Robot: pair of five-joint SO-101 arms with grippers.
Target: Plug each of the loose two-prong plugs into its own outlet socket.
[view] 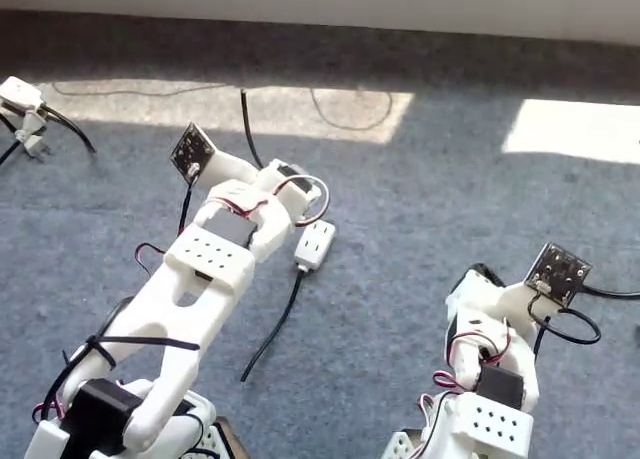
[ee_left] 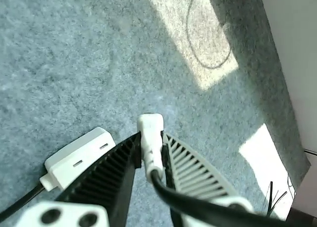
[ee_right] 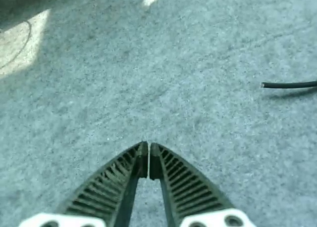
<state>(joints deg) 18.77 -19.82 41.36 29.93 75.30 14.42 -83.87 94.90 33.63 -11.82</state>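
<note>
Insertion: pinching plug (ee_left: 150, 138) in left jaws, ideally squaring it to outlet socket (ee_left: 79, 158) slots; right jaws pressed together.

We look down along our left gripper (ee_left: 151, 137), whose two black ribbed fingers (ee_left: 111, 170) are clamped on a white two-prong plug (ee_left: 150, 130). The plug pokes out past the fingertips, and its black cord (ee_left: 183, 202) trails back toward the camera. Just beside one finger, partly hidden by it, lies a white outlet socket (ee_left: 79, 158) with two narrow slots showing and a dark cable (ee_left: 20, 204) at its near end. Grey carpet (ee_left: 74, 64) lies beneath. Farther off we see a sunlit patch (ee_left: 173, 19) with a thin looped wire (ee_left: 213, 64) in it, and a pale wall (ee_left: 297, 49).
</note>
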